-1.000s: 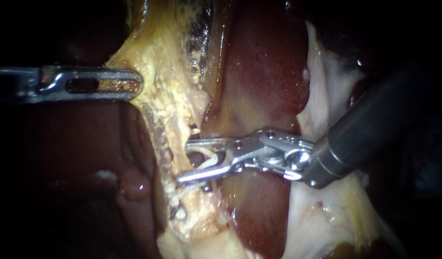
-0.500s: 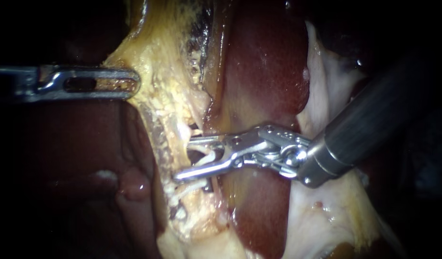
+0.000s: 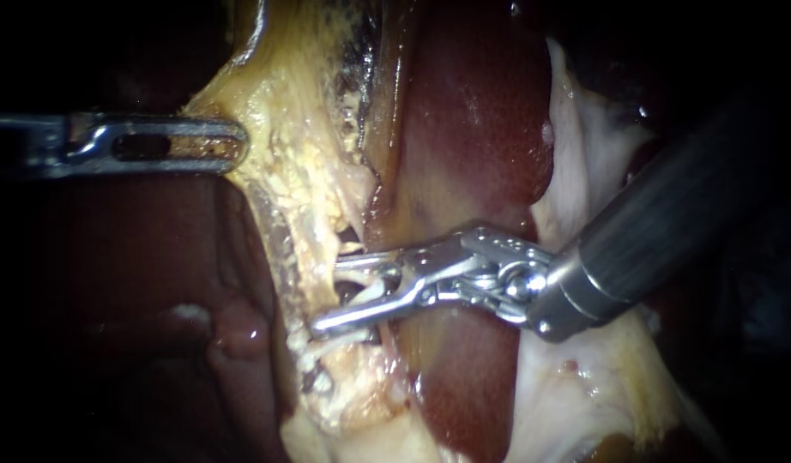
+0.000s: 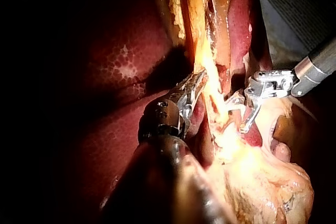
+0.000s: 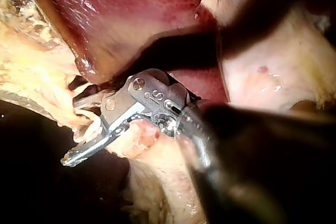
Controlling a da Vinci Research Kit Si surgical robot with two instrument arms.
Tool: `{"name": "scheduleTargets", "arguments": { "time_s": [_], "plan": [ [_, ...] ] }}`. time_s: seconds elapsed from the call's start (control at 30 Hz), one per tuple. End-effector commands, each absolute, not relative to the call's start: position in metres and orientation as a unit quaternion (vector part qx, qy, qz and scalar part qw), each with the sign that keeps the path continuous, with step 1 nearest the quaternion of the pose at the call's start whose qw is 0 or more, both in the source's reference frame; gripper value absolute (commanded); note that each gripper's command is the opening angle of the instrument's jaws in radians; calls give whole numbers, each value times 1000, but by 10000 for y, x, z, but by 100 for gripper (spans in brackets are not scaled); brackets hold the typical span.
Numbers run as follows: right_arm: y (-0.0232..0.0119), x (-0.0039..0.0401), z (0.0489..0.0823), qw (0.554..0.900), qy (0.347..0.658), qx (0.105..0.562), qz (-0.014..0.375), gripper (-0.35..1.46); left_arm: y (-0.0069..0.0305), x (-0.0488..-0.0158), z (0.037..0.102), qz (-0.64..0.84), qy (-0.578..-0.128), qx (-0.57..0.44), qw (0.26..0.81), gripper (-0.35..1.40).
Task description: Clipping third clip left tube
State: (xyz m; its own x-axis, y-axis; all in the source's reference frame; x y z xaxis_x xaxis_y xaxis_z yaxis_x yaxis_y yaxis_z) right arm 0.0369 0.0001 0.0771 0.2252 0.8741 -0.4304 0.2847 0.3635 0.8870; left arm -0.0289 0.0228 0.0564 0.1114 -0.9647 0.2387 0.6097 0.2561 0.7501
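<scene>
My left instrument (image 3: 234, 142) comes in from the left, its slotted jaws shut on the edge of the yellow fatty tissue (image 3: 305, 163) beside the liver (image 3: 473, 129). In the left wrist view its jaws (image 4: 198, 81) pinch that same yellow strand. My right instrument (image 3: 325, 293) stands open, one jaw above and one below a thin pale tube (image 3: 354, 296) that runs down through the fat. A curved white piece (image 3: 375, 286) lies in the gap. The right wrist view shows these jaws (image 5: 73, 132) straddling pale strands at the fat's edge.
Below the right jaws, a white strand (image 3: 331, 341) and a small dark metallic clip (image 3: 317, 381) sit on the fatty tissue. Dark red liver (image 3: 155, 283) fills the left. Pale membrane (image 3: 584, 377) lies under the right shaft (image 3: 670, 223).
The right instrument has crept slightly leftward and deeper over the tube, jaws still apart. The left instrument has edged a little up and left, holding the yellow tissue.
</scene>
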Motion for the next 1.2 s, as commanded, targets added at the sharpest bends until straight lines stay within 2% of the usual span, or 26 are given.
{"name": "scheduleTargets", "arguments": {
  "time_s": [0.03, 0.27, 0.57, 0.73, 1.03, 1.2],
  "plan": [
    [0, 370, 772, 596, 570, 508, 248, 57, 228, -289, 564, -559, -363, 244, 704, -35],
    [0, 369, 763, 572, 567, 534, 256, 58, 229, -288, 567, -559, -363, 244, 705, -35],
    [7, 366, 739, 530, 574, 573, 247, 56, 237, -277, 583, -561, -363, 239, 705, -35],
    [14, 369, 734, 529, 574, 573, 250, 55, 236, -278, 586, -561, -362, 238, 705, -35],
    [19, 405, 747, 523, 561, 586, 259, 55, 233, -287, 585, -564, -361, 234, 705, -35],
    [24, 411, 751, 519, 548, 593, 281, 51, 231, -290, 582, -565, -361, 235, 704, -35]
  ]
}}
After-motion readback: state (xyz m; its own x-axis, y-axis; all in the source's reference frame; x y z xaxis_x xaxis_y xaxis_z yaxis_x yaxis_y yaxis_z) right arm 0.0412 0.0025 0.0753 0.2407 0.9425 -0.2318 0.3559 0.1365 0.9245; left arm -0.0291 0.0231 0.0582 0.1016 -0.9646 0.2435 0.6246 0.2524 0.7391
